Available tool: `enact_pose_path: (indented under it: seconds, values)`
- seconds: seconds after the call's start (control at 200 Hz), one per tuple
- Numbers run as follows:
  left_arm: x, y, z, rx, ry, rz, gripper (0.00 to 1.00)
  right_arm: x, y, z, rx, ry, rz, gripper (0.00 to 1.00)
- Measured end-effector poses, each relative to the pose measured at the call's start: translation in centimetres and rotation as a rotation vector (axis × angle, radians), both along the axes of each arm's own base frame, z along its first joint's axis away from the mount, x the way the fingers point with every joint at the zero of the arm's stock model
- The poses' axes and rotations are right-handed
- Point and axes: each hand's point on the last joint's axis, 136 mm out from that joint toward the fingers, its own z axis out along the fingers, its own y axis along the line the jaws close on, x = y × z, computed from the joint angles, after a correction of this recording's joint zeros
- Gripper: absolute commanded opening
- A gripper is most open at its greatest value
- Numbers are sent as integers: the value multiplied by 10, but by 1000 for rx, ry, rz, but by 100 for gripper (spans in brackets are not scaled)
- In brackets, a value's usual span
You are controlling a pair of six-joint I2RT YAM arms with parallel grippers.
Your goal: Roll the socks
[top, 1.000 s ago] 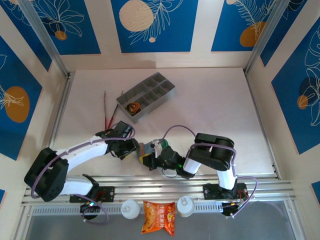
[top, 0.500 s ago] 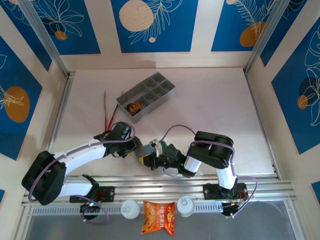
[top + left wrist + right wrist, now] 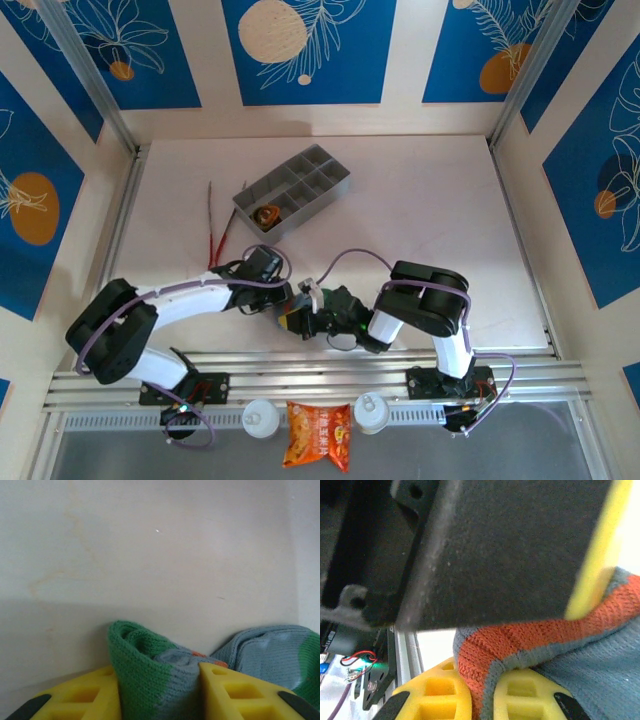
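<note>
On the near side of the tray (image 3: 312,210), your left gripper (image 3: 158,674) clamps the socks (image 3: 132,647) at the green toe; your right gripper (image 3: 482,687) pinches their orange cuff.

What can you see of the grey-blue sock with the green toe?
The grey-blue sock is a soft knit, bunched and folded on itself, on the pale table between the two arms. Its green toe stands up as a fold between the left gripper's yellow fingers, which press it from both sides. Its orange cuff, edged in grey-blue, is pinched in the right gripper.
</note>
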Motion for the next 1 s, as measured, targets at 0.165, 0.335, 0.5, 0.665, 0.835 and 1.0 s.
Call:
enact_pose_path:
  seconds: [0.165,0.335,0.5,0.665,0.835,1.0]
  values:
    - [0,-3,-3,37,-16,-51,66,0,0,-2,-14,23,16,0]
    - [-1,-9,2,17,-35,-65,73,2,1,-2,-19,30,25,0]
    - [-7,-4,3,29,-17,-76,54,3,1,-2,-21,30,37,0]
    - [-12,1,-1,47,-7,-88,53,3,1,-3,-23,32,52,0]
    - [-14,4,-1,51,-2,-84,11,3,2,-3,-26,32,70,0]
    - [-14,6,-1,69,11,-89,0,2,3,-3,-38,24,100,0]
